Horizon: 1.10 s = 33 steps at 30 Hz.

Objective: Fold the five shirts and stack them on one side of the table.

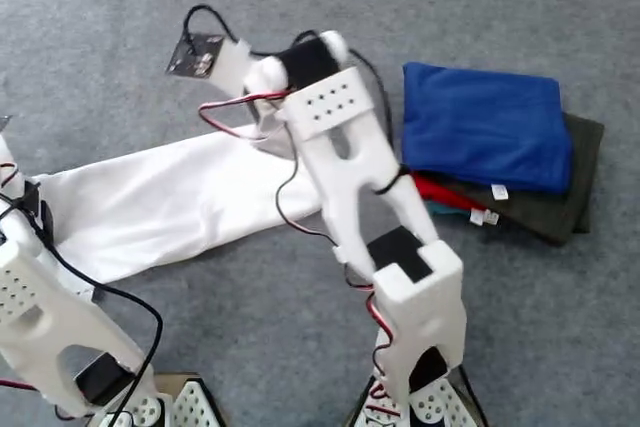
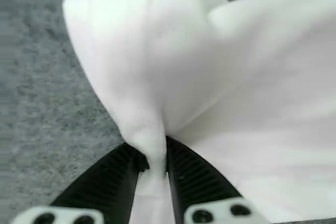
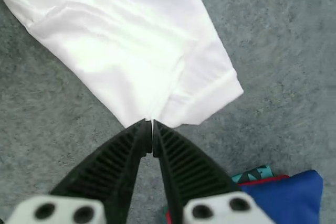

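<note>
Only the left arm is on the white shirt (image 1: 170, 207) here, which lies as a long band across the grey surface (image 1: 250, 347). It runs from the left arm (image 1: 40, 317) to under the right arm (image 1: 350, 147). The left jaws are clamped hard on a gathered pinch of cloth (image 2: 236, 77), with a good bite and fabric bunched well inside. The right jaws are pressed almost together with the shirt's edge (image 3: 121, 51) lying flat on the table below them. I read that as no grip.

The lack of a hold on the right is the main worry. If the two arms lift or pull apart, the hem is not held on the right and that end would be left trailing. The left side carries a thick wad, so an uneven lift could twist the band and spoil the fold line.

Over to the right sits the stack, with the blue shirt (image 1: 485, 127) on top. A red one (image 1: 440, 190) and a dark green one (image 1: 580, 177) peek out beneath it. The stack lies near the right arm, and its corner shows just beside those jaws (image 3: 294, 192). A wide swing or a trailing white hem could drag the blue layer askew.

Loose cables (image 1: 225, 127) hang just above the cloth too. To my eye, a snag there would tug the shirt off line.
</note>
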Motion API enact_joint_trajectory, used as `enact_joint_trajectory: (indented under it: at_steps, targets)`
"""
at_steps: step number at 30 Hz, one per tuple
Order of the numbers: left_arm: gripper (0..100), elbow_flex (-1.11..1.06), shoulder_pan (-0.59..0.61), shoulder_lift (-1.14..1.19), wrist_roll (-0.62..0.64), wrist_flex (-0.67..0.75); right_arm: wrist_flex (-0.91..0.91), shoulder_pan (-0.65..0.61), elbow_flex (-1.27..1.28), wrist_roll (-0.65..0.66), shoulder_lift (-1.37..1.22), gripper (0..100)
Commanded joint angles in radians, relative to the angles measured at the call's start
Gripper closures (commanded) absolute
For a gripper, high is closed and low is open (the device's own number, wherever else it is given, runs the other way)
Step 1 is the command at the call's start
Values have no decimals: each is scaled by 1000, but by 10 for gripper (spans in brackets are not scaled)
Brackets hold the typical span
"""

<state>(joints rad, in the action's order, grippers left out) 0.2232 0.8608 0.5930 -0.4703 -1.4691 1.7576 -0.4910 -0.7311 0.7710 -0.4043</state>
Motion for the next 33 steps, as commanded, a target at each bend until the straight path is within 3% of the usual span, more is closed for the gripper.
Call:
enact_joint_trajectory:
  at_steps: [1,7,12,17,21,27,33]
  targets:
    - [972,68,113,-58,-12,15,8,51,-4,-8,94,983]
    - [972,84,176,-132,-95,-18,8,127,-4,-8,120,983]
    - [971,84,93,-227,-104,-118,8,155,-2,-8,116,983]
    - [971,79,-114,-347,-6,-267,-32,150,-31,0,120,983]
    - [971,53,-314,-411,109,-290,-40,170,-88,-6,122,983]
    - [971,-21,-607,-427,374,-282,-71,356,-202,0,124,983]
    - [971,-30,-845,-427,479,-130,5,563,-406,0,133,982]
